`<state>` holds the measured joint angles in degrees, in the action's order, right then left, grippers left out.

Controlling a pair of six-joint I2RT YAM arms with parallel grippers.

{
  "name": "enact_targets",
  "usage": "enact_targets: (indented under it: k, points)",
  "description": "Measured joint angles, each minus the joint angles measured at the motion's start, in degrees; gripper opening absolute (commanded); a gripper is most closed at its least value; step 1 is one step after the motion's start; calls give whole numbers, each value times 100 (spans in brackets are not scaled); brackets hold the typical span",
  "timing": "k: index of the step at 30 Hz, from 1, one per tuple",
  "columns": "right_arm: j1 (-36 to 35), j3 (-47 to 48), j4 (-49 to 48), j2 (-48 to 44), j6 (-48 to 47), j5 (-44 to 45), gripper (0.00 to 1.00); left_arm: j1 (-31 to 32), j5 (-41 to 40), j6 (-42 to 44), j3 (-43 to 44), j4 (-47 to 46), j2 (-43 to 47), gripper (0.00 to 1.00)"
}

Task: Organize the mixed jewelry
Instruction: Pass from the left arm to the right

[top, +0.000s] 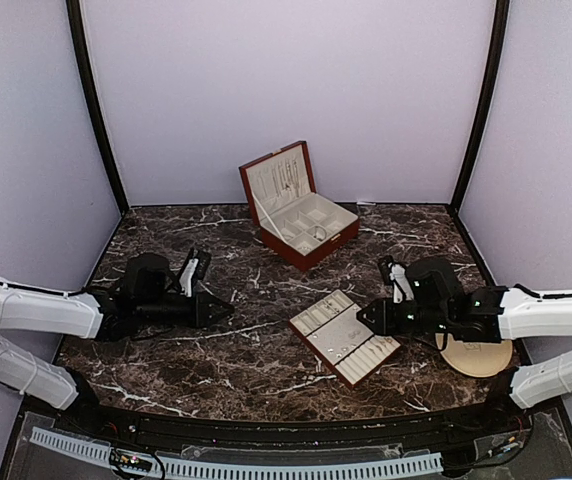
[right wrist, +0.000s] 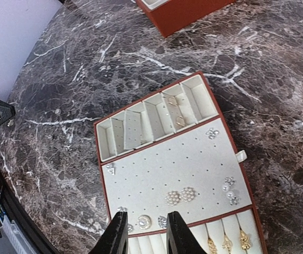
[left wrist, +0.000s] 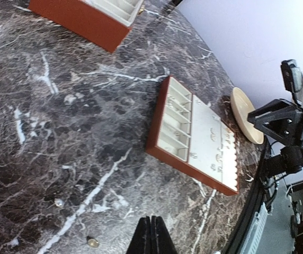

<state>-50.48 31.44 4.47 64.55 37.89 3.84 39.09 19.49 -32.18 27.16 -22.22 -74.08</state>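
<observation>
Sorting is underway. 2 loose studs (left wrist: 59,202) lie on the table (left wrist: 61,132) just ahead of my left jaws (left wrist: 152,233), which are pressed together with nothing visible between them. Next I judge they must part and drop onto 1 stud. My right jaws (right wrist: 146,219) hang narrow and empty over the tray (right wrist: 99,159), near its pearl clusters (right wrist: 179,196). The studs are round specks, so I can't tell any long axis.
</observation>
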Motion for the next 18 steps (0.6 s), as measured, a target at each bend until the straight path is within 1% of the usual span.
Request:
enact_targets:
  k: [7, 10, 13, 18]
  points:
    - [-199, 4, -614, -57, -201, -503, 27, 299, 509, -52, 2, -356, 232, 0]
    - [-389, 4, -898, -57, -223, -664, 27, 470, 557, -227, 2, -608, 232, 0]
    - [-564, 4, -1316, -42, -136, -765, 27, 697, 428, -474, 2, -960, 232, 0]
    - [-999, 4, -2280, 240, -31, -863, 27, 1110, -173, -1106, 111, -1370, 208, 0]
